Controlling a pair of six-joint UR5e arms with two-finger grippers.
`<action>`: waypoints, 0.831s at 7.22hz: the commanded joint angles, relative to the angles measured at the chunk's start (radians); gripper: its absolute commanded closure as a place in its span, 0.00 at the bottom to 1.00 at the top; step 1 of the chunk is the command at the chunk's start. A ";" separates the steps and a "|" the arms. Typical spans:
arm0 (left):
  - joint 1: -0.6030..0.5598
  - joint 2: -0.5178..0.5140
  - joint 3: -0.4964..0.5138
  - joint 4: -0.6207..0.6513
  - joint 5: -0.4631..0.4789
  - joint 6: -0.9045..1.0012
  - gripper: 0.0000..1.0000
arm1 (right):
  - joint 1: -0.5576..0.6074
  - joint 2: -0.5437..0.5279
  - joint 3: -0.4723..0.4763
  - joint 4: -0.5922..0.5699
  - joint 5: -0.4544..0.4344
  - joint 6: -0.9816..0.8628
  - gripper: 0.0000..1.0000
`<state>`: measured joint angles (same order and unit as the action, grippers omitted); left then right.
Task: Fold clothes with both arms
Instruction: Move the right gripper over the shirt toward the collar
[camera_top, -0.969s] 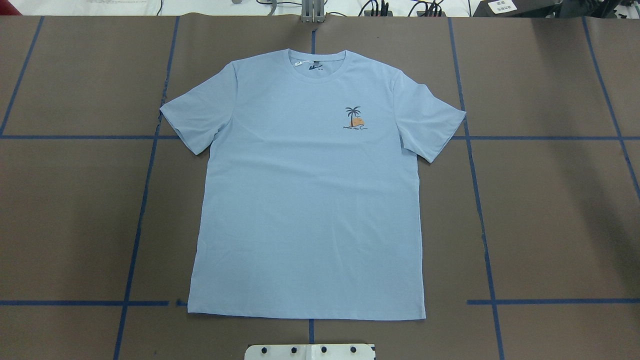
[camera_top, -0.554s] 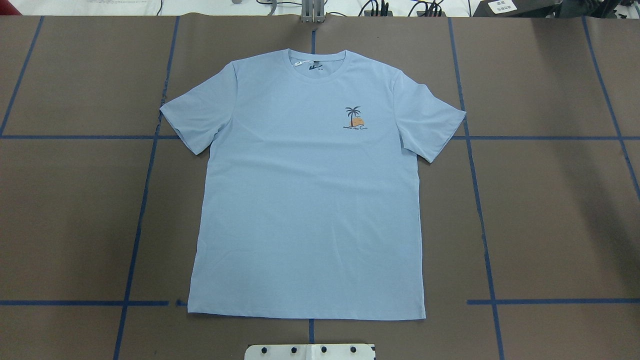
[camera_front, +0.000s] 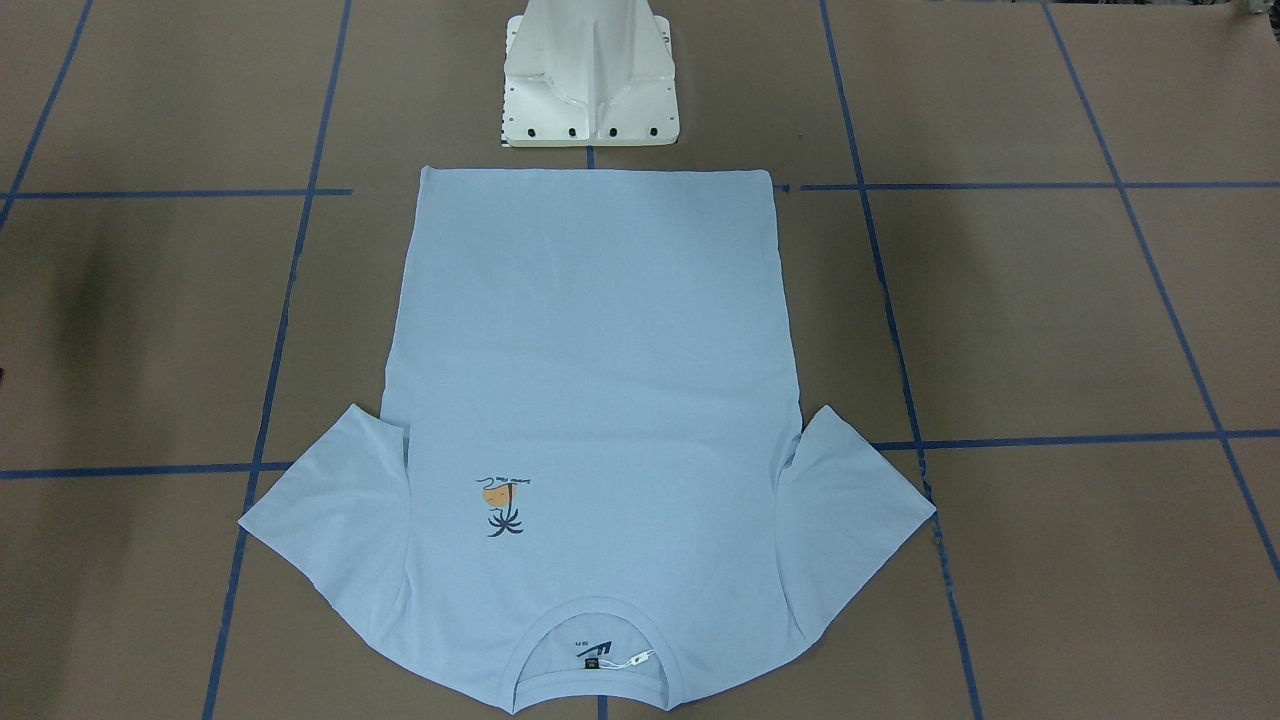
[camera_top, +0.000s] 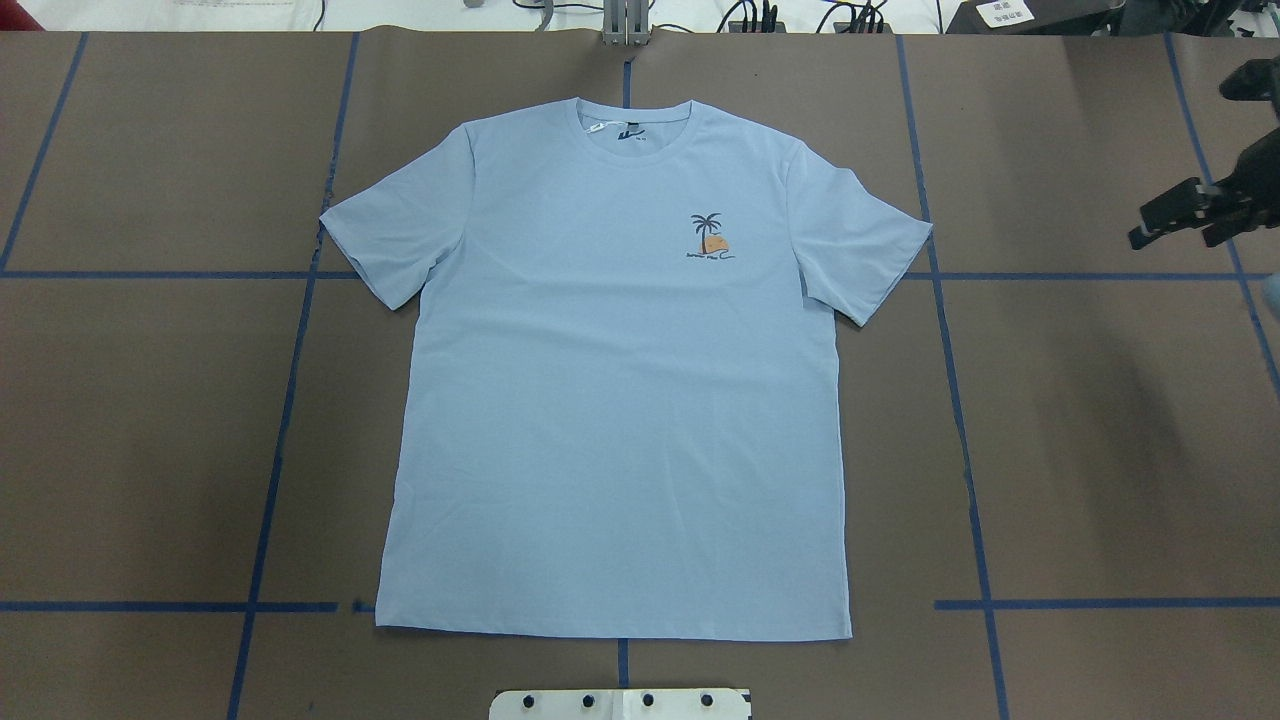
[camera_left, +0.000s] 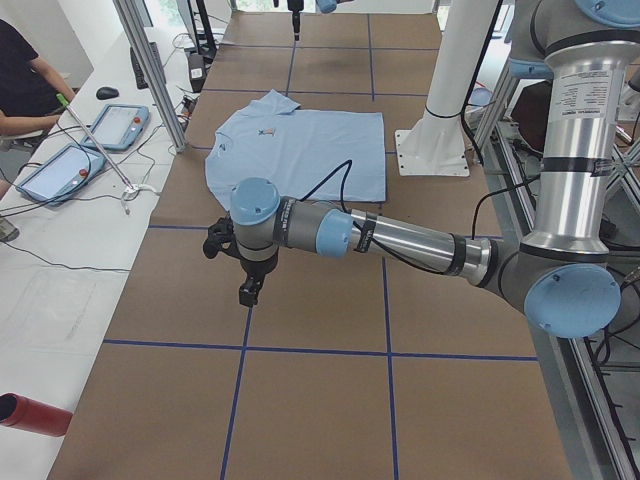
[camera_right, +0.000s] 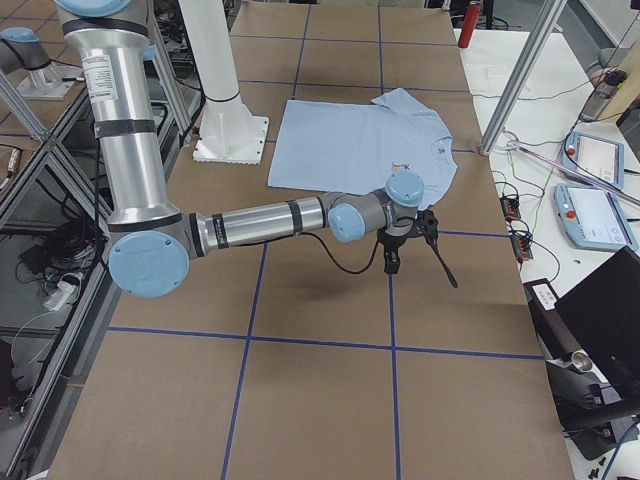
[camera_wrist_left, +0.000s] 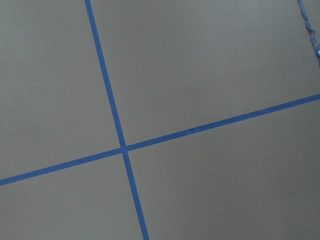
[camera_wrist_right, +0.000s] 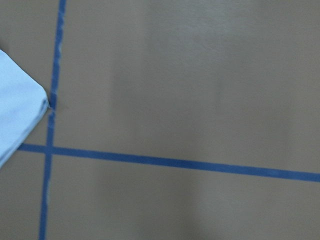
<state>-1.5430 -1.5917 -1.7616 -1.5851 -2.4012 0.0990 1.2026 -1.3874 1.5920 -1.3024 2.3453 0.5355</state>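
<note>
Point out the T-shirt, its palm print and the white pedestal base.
T-shirt (camera_top: 610, 430): overhead view, mid-front fabric.
palm print (camera_top: 708, 238): overhead view, the print's centre.
white pedestal base (camera_front: 560, 115): front-facing view, its foot plate.

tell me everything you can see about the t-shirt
The T-shirt is light blue and short-sleeved, of soft, knit-looking cloth. It has a round ribbed collar, a dark neck label inside it and a small orange-and-navy palm print on the chest. It lies flat, front up and unfolded on the brown table, sleeves spread, collar away from the robot, hem toward the white base. Only the table touches it.
</note>
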 joint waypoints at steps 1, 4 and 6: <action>0.006 0.016 0.005 -0.080 -0.003 -0.001 0.00 | -0.122 0.173 -0.106 0.139 -0.082 0.342 0.00; 0.009 0.016 0.005 -0.113 -0.004 -0.002 0.00 | -0.196 0.291 -0.331 0.378 -0.203 0.494 0.04; 0.009 0.016 0.013 -0.142 0.002 -0.004 0.00 | -0.242 0.324 -0.386 0.385 -0.310 0.505 0.07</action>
<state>-1.5340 -1.5755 -1.7560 -1.7043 -2.4024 0.0963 0.9840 -1.0850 1.2546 -0.9343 2.0853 1.0308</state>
